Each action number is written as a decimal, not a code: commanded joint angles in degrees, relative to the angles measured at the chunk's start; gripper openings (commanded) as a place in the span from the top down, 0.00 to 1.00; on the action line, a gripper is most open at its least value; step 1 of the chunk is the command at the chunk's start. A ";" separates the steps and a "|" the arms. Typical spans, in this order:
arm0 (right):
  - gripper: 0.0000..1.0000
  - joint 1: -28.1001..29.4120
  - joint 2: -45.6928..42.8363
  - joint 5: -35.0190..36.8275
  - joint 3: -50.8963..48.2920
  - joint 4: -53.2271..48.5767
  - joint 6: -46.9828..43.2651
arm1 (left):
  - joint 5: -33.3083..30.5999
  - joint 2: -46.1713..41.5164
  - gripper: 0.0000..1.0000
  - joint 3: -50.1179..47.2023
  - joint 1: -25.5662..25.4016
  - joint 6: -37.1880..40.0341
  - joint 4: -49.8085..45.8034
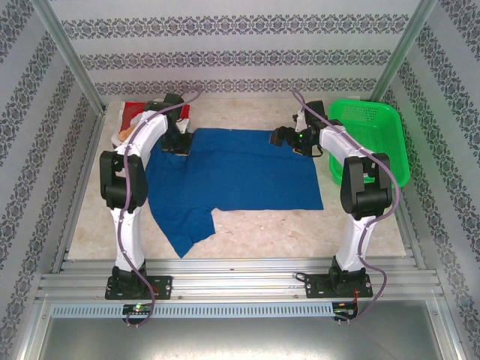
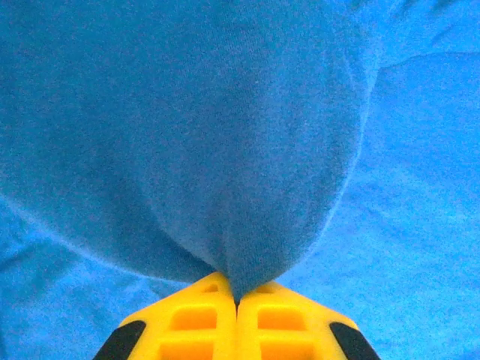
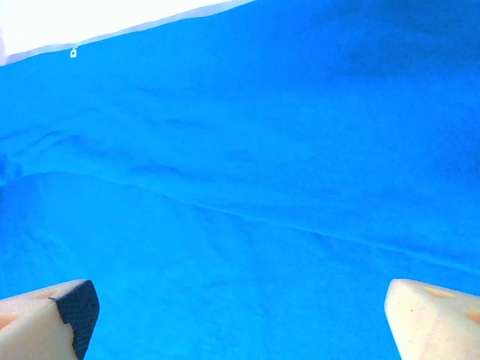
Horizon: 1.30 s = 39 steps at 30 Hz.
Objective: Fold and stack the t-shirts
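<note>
**On the desk, a blue shirt pinched at its far-left edge**

On the pale, mottled desk (image 1: pixel 300 232), the blue t-shirt (image 1: pixel 240 169) lies spread out flat between the two arms. It is soft knit cloth with a matte royal-blue face. Its main body forms a rough rectangle whose long axis runs left to right across the desk. One sleeve-like flap juts from the near-left corner and points toward the arm bases.

The left hand (image 1: pixel 178 142) sits at the shirt's far-left edge. In the left wrist view its yellow moulded fingers (image 2: pixel 195 322) are pressed together on a pinch of the blue cloth. The cloth rises from the tips in a smooth, rounded bulge with a fine fuzzy weave.

The right hand (image 1: pixel 289 137) hangs over the shirt's far edge, right of centre. In the right wrist view its two pale fingers (image 3: pixel 435 315) are spread wide and grip nothing. Blue fabric lies beneath them, crossed by shallow diagonal creases.

The red t-shirt (image 1: pixel 135 112) lies crumpled at the far-left corner of the desk, partly hidden behind the left arm. A green basket (image 1: pixel 375 135) of mesh plastic, rectangular with rounded corners, stands at the far right, just beside the right arm.
</note>
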 commanded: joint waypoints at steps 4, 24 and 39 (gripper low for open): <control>0.02 -0.27 0.21 -1.44 1.45 -0.91 -0.76 | 5.28 -4.29 0.98 -2.78 -0.91 -6.83 -2.20; 0.02 -0.29 1.19 -1.20 2.27 -1.28 -0.03 | 17.36 -1.07 0.89 -9.49 -0.83 -12.01 4.90; 0.02 0.01 1.52 -1.28 2.91 -1.48 0.19 | 10.10 -4.69 0.35 -0.32 13.02 -22.10 13.63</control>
